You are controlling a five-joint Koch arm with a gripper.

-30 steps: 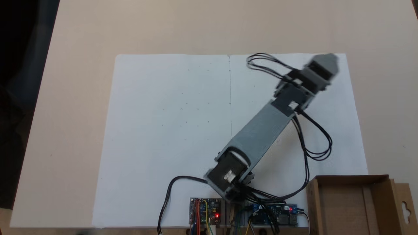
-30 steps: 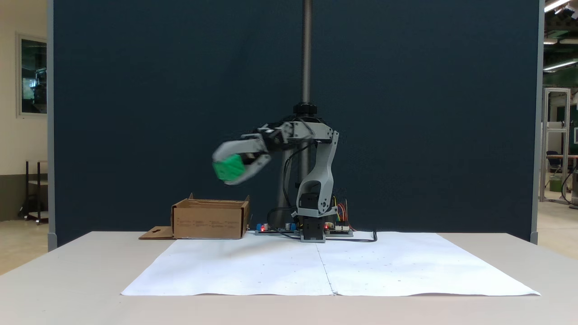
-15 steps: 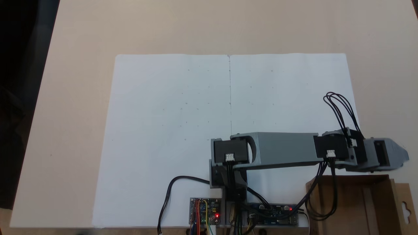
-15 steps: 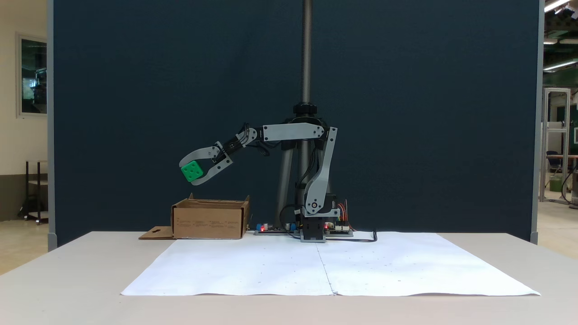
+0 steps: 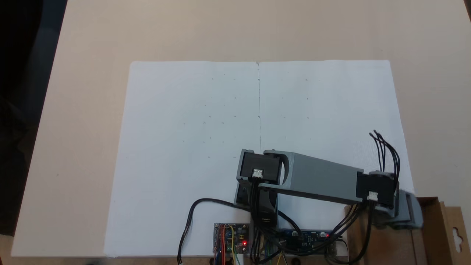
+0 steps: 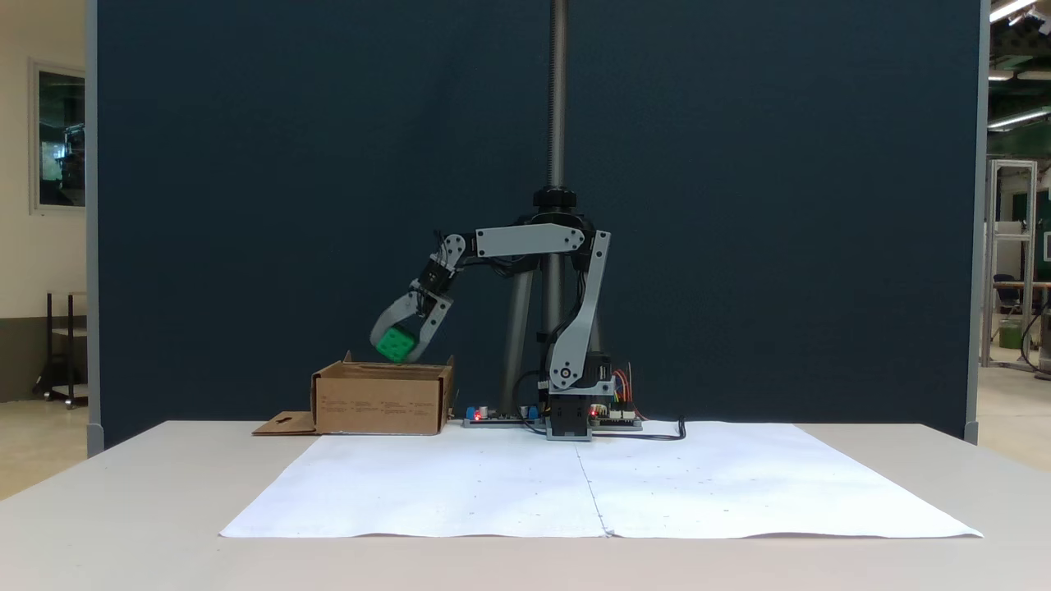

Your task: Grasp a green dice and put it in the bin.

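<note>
Dark blue backdrop behind a pale desk [image 6: 123,492], white paper [image 6: 591,484] spread on it, gripper [image 6: 400,351] pinching the green dice [image 6: 396,344] just above the open bin [image 6: 379,400], arm angled downward.

White paper sheet [image 5: 191,147] and bin [image 6: 378,400] on beige table [image 5: 257,29].

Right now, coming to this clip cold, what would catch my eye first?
The green dice, the one bright thing in the side fixed view, sits clamped in the grey pincer just above the open top of the brown cardboard bin. In the fixed view from above, the arm reaches over the white paper sheet to the bin at the lower right corner.
</note>
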